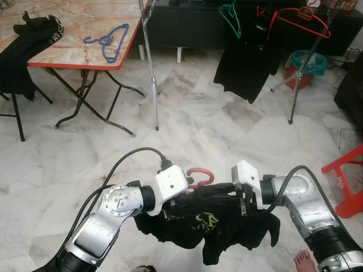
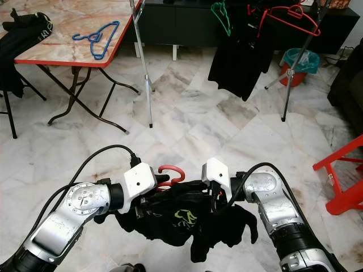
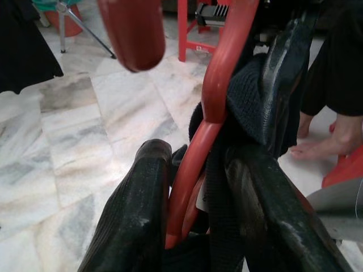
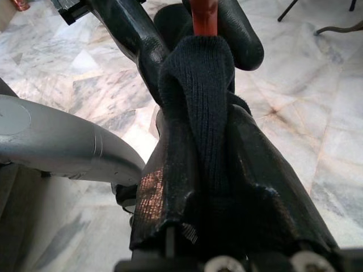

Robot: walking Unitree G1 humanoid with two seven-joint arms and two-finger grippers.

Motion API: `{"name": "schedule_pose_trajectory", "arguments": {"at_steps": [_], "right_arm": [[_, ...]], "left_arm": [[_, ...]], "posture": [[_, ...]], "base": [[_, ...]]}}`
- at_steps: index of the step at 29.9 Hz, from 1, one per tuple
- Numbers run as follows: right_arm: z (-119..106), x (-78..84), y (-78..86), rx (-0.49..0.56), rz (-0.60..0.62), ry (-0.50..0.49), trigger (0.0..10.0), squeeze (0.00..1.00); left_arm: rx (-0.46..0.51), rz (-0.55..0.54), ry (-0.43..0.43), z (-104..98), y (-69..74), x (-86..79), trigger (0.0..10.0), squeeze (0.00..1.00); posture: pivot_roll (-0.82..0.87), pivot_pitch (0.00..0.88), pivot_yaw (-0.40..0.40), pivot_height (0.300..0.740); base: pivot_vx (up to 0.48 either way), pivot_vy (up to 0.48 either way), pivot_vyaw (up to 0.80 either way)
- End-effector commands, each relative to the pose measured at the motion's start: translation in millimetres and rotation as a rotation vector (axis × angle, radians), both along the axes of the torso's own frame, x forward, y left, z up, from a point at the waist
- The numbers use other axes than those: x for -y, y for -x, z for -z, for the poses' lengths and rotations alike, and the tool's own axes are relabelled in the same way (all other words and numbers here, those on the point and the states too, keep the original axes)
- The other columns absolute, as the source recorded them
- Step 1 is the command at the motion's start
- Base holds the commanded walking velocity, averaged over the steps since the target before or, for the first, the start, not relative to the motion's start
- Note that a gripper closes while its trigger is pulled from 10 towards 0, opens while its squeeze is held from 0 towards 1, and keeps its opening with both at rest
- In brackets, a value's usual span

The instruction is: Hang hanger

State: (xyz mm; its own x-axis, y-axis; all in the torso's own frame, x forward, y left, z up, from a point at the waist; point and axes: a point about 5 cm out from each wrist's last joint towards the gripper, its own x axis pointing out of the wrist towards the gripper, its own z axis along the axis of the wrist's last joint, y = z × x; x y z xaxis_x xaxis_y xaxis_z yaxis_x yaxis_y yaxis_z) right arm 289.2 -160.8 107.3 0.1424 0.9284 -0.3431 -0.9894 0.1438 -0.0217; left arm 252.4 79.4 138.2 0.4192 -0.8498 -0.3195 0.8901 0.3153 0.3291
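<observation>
A red hanger (image 1: 199,174) carrying a black shirt (image 1: 218,226) with a green print hangs low in front of me, between both arms. My left gripper (image 3: 195,164) is shut on the hanger's red neck (image 3: 212,96), just below the hook. My right gripper (image 4: 204,130) is shut on the shirt's ribbed collar (image 4: 198,85), with the hanger's red stem (image 4: 203,14) right past its fingertips. The two grippers (image 1: 181,198) (image 1: 237,195) sit close together at the shirt's top. A clothes rack stands ahead, its near pole (image 1: 150,62) upright.
On the rack hang a green hanger (image 1: 229,17), a red hanger (image 1: 300,20) and a black shirt (image 1: 244,68). A red-edged table (image 1: 74,59) at left holds a blue hanger (image 1: 108,39). A red stool (image 1: 349,181) and a person's bare foot (image 1: 303,262) are at right.
</observation>
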Motion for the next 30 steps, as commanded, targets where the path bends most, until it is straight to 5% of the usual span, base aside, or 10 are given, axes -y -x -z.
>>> {"name": "schedule_pose_trajectory", "arguments": {"at_steps": [1,11,12,13,14,15,30], "right_arm": [[-18,-9.4,-7.2,0.088,-0.03,-0.046,10.0,0.0],[-17,-9.7,-7.9,0.094,-0.029,-0.032,10.0,0.0],[-17,-10.0,-8.1,0.095,-0.029,-0.032,10.0,0.0],[-18,-10.5,-8.1,0.097,-0.031,-0.032,10.0,0.0],[-18,-10.8,-8.1,0.098,-0.032,-0.033,10.0,0.0],[-18,-11.0,-8.2,0.099,-0.033,-0.033,10.0,0.0],[-24,-15.0,-12.0,0.136,-0.023,-0.051,10.0,0.0]], "left_arm": [[-0.031,0.031,-0.074,14,4.5,4.1,9.9,0.0],[-0.062,0.032,-0.12,20,5.4,-1.5,9.1,0.0],[-0.068,0.036,-0.115,20,6.1,-0.9,6.9,0.0],[-0.075,0.042,-0.101,19,7.1,0.8,3.5,0.0],[-0.077,0.046,-0.094,19,7.6,1.6,3.5,0.0],[-0.082,0.051,-0.084,18,8.3,2.5,0.0,0.0],[-0.112,0.089,-0.035,15,13.6,8.0,0.0,0.0]], "posture": [[0.06,0.104,-0.037,0.74],[0.06,0.102,-0.037,0.74],[0.06,0.102,-0.037,0.74],[0.06,0.103,-0.037,0.74],[0.06,0.102,-0.037,0.74],[0.06,0.102,-0.037,0.74],[0.06,0.103,-0.036,0.74]], "base": [[0.0,0.0,0.0],[0.0,0.0,0.0],[0.0,0.0,0.0],[0.0,0.0,0.0],[0.0,0.0,0.0],[0.0,0.0,0.0],[0.0,0.0,0.0]]}}
